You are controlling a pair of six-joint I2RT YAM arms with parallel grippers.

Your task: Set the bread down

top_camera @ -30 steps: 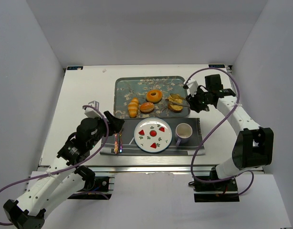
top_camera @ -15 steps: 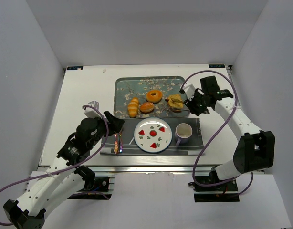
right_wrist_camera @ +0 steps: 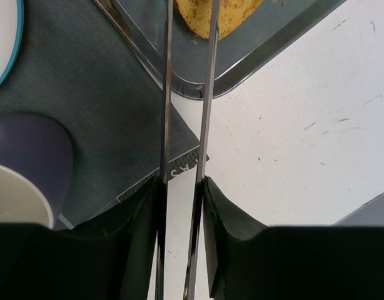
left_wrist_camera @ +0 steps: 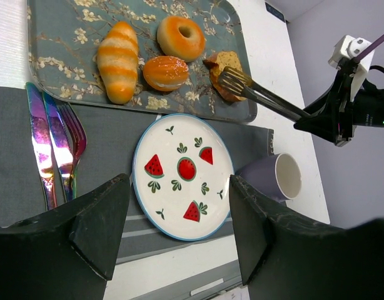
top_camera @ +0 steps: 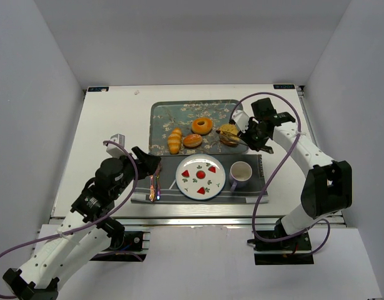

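R gripper point(right_wrist_camera: 179, 244) clenched on tongs point(right_wrist_camera: 207, 94); tong tips straddle bread point(left_wrist_camera: 222, 67), which lies at right end of tray point(top_camera: 161, 112), nr donut point(left_wrist_camera: 179, 36). L gripper point(left_wrist_camera: 179, 219) spread wide, holding nothing, above mat point(left_wrist_camera: 104, 131) by cutlery point(left_wrist_camera: 51, 144).

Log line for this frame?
right gripper: shut on tongs | tongs: at bread slice on tray | left gripper: open | plate: no bread

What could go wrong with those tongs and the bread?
The tongs seem to catch only the edge of the slice, so it might slip or crumble when lifted. If heading for the plate, they could snag the tray rim or knock the cup.
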